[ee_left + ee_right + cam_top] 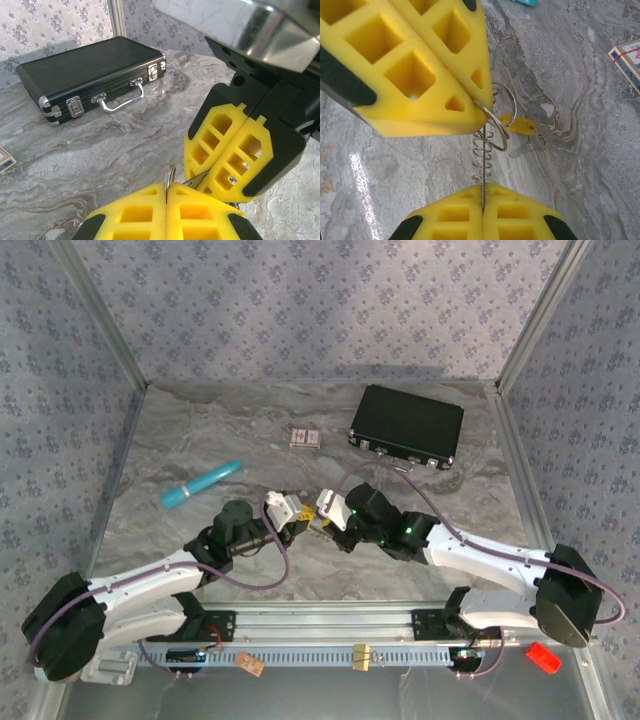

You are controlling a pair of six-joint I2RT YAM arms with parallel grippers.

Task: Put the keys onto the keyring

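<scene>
Two grippers meet tip to tip over the near middle of the marble-patterned table (180,440), the left gripper (293,515) reaching in from the left and the right gripper (322,517) from the right.

In the right wrist view, the right gripper (483,194) has its yellow fingers (520,220) pressed fully together on a thin flat piece of metal, seen edge-on in the seam between them. Just beyond, the piece runs straight up to the left gripper (482,111), whose jaws are likewise closed flat, pinching the ring's rounder loops at their very tips. The keyring is held off the table by the left gripper.

The yellow-headed key (518,124) sits just right of those loops, its head touching the outermost one; whether it is threaded on cannot be told. The silver key (529,146) lies close against it, lower and to the right.

From the left wrist view, the left gripper (166,188) shows a sliver of ring standing up from its closed seam, with the right gripper (202,181) angled down beside it.

Farther out, a teal stick (201,484) lies to the left, well apart. A small red-and-white box (305,437) lies beyond the grippers, and a black case (407,427) with silver latches and a handle sits at the far right.
</scene>
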